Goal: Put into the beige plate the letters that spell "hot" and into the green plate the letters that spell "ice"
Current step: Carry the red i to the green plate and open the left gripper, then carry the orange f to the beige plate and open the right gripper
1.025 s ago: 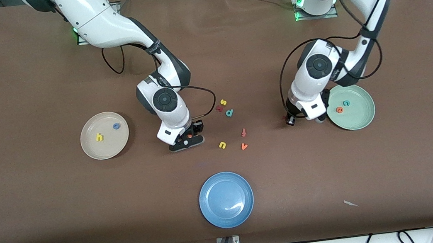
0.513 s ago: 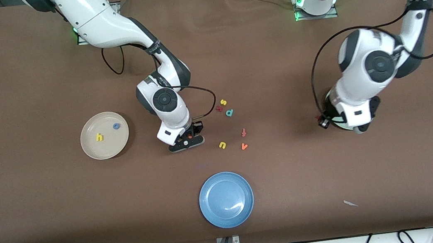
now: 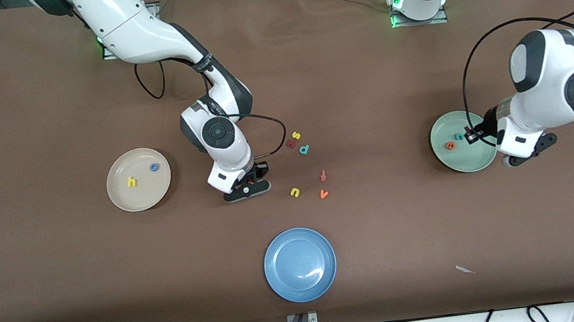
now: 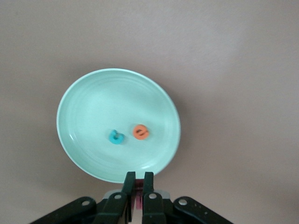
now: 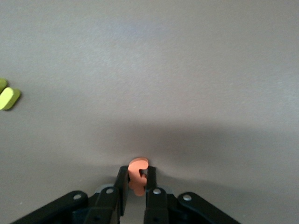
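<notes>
- My right gripper (image 5: 138, 183) sits low on the table between the beige plate (image 3: 120, 197) and the loose letters, fingers clamped on the orange t (image 5: 138, 171).
- The t looks tiny, light and stiff; a pinch across its stem should hold, though it could twist.
- My left gripper (image 4: 138, 186) hangs over the green plate (image 4: 84, 98), pinched on a dark red sliver, probably the i.
- The c (image 4: 116, 137) and e (image 4: 140, 132) lie in the green plate; h (image 3: 131, 182) and o (image 3: 153, 167) in the beige.

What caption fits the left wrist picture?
Left end effector grips a red letter above the green plate holding c and e.
</notes>
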{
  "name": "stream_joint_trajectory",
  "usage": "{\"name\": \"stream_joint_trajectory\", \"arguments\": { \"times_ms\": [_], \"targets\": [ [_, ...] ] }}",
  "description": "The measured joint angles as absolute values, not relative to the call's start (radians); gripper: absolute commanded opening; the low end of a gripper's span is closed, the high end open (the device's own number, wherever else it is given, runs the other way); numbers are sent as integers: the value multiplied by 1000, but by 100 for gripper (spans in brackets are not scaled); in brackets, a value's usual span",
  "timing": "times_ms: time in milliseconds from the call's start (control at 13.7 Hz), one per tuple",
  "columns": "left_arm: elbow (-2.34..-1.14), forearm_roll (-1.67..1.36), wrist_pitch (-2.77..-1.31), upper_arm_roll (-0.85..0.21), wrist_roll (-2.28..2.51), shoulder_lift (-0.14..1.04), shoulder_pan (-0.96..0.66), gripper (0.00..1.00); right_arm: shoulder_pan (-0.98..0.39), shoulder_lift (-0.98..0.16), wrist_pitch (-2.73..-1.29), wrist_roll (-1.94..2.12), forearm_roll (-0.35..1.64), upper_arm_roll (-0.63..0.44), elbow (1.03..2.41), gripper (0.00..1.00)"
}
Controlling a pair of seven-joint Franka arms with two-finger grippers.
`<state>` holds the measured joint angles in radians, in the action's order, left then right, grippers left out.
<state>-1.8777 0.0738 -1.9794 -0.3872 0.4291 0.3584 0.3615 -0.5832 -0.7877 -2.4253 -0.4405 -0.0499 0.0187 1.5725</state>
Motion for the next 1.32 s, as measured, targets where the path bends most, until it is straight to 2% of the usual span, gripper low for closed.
{"name": "stream_joint_trajectory", "arguments": {
  "times_ms": [293, 513, 586, 659, 732, 805, 879, 952, 1098, 1172, 1318],
  "targets": [
    [-1879, 111, -2043, -382, 285, 453, 450, 0, -494, -688, -2311, -297, -54, 5, 1606, 3],
    [-1879, 120, -2105, -384, 268, 506, 455, 0, -364, -538, -2239, -97, -54, 5, 1732, 5],
    [-1879, 135, -2118, -384, 268, 518, 456, 4, -324, -486, -2219, -32, -54, 6, 1784, 6],
    [-1879, 150, -2133, -383, 268, 529, 457, 37, -285, -435, -2209, 28, -54, 7, 1841, 8],
    [-1878, 155, -2144, -383, 268, 536, 458, 96, -251, -388, -2207, 78, -54, 7, 1898, 14],
    [-1878, 156, -2149, -383, 268, 538, 460, 100, -224, -347, -2207, 116, -54, 7, 1954, 46],
    [-1875, 156, -2150, -383, 268, 538, 461, 100, -206, -313, -2207, 138, -54, 8, 2004, 48],
    [-1867, 156, -2151, -384, 268, 537, 462, 100, -194, -285, -2208, 150, -54, 8, 2047, 68],
    [-1830, 156, -2134, -394, 268, 524, 461, 100, -184, -253, -2212, 171, -54, 9, 2091, 83],
    [-1799, 156, -2100, -401, 268, 510, 460, 100, -181, -247, -2212, 174, -54, 9, 2096, 100],
    [-1703, 156, -1977, -429, 268, 476, 461, 100, -180, -241, -2214, 175, -53, 9, 2096, 100]
  ]
}}
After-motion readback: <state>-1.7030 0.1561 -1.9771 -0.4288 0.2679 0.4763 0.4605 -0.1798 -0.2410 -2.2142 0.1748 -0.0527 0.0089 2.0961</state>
